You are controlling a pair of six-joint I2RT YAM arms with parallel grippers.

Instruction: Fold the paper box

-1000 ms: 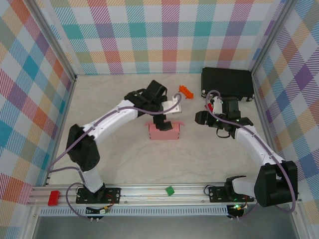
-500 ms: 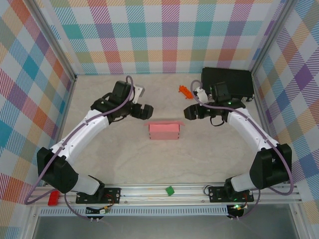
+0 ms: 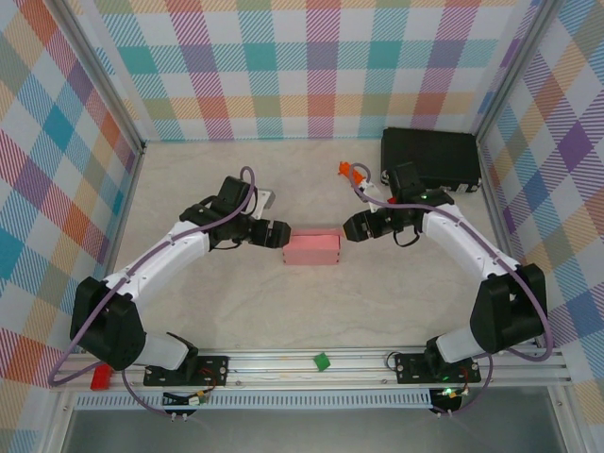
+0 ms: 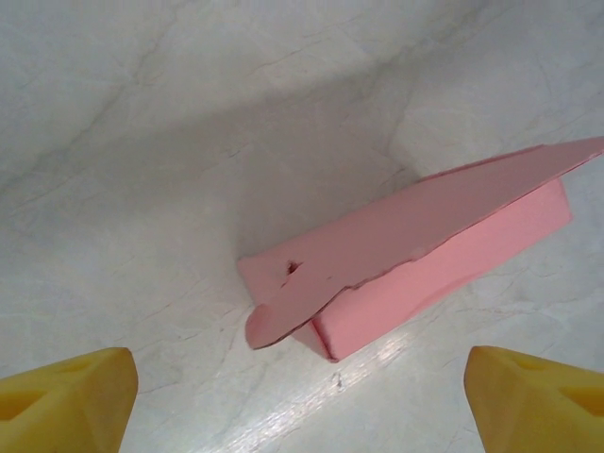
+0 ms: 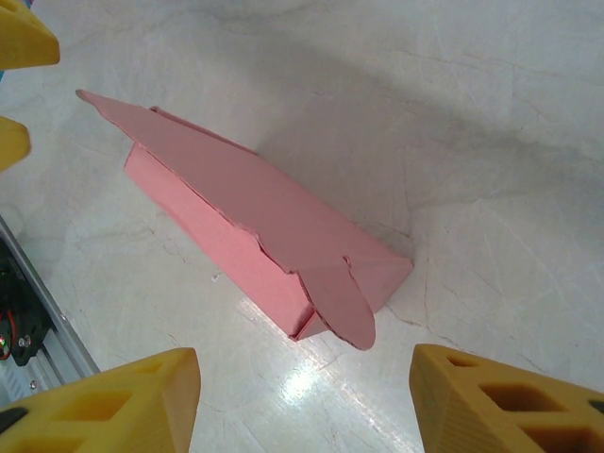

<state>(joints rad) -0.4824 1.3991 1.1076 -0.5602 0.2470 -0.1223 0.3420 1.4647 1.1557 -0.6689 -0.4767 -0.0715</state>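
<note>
From where I stand, the paper box (image 3: 311,248) sits on the table between the two grippers, just ahead of each pair of jaws and inside neither. The left gripper (image 3: 275,233) has its jaws wide apart and holds nothing; the right gripper (image 3: 356,226) is the same. The folding looks mostly done: the walls are up and it has a box shape. The lid flap (image 4: 406,226) only rests slanted on top, and a rounded tab (image 5: 340,307) pokes out at the end, so I reckon the tucking and closing remain. I can read no brand, label or writing on the pink card
</note>
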